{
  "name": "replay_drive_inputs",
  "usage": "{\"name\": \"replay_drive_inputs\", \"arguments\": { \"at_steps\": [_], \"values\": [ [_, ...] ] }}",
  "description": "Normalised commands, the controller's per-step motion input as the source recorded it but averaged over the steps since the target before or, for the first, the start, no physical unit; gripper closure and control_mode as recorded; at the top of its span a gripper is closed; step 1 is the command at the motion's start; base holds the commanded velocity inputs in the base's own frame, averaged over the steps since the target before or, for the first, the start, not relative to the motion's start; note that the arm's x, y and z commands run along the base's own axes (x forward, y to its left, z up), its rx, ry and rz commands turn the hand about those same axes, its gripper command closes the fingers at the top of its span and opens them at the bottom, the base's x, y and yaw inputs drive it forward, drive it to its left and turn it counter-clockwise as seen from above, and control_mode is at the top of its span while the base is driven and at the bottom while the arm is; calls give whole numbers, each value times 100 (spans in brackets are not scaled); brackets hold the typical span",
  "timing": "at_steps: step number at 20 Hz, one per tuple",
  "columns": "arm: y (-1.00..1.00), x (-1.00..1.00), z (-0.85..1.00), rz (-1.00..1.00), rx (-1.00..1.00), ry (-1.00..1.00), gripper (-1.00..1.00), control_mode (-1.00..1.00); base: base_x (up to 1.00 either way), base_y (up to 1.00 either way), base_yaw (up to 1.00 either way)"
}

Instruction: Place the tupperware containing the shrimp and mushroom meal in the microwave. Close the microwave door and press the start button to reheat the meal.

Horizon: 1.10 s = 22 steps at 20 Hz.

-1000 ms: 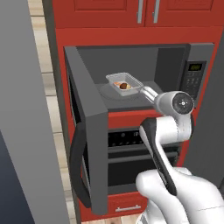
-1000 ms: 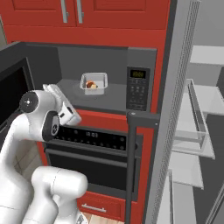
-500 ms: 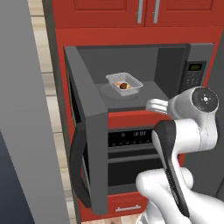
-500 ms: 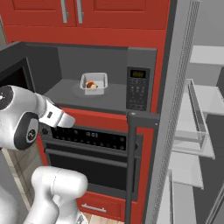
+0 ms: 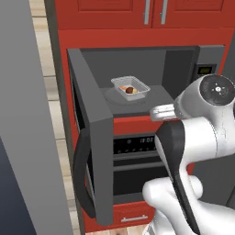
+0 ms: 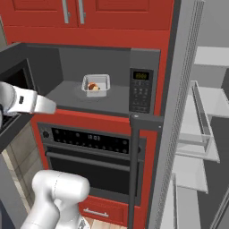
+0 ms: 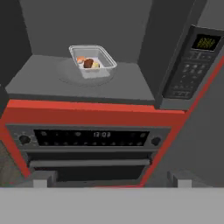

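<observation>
Nearest to you, the tool hangs out in front of the cabinet with its fingers spread wide and nothing between them; in the hand view you see the two tips low at the bottom, well apart. From the left base view the tool pokes out just ahead of the red front edge, below the microwave floor, touching nothing.

Right behind the tips you've got the oven, its dark control strip with a lit clock and a knob at either end, the horizontal handle under it.

To your left the microwave door stands swung fully open, its black bar handle facing you in the left base view.

Step up and back: the microwave cavity is open, grey floor and walls framed in red. The tupperware sits flat on the cavity floor, roughly in the middle, well clear of the tool. Inside it you can see the shrimp and mushroom meal, orange-pink bits beside one dark brown lump.

To the right of the cavity, the keypad panel shows a green-digit display at its top. Above it all, red cabinet doors with pale handles.
</observation>
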Motion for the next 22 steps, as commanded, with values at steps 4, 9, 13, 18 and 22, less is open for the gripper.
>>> {"name": "replay_drive_inputs", "arguments": {
  "at_steps": [4,9,13,18,22],
  "values": [
    [51,-68,43,21,-23,3,-100,-100,0,0,0],
    [38,-69,-17,17,-23,-8,-100,-100,0,0,0],
    [11,-39,-53,10,-17,-17,-100,-100,0,0,0],
    [27,-23,-32,0,-18,-14,-100,-100,0,0,0],
    [39,-41,-12,0,-22,-9,-100,-100,0,0,0]
  ]
}}
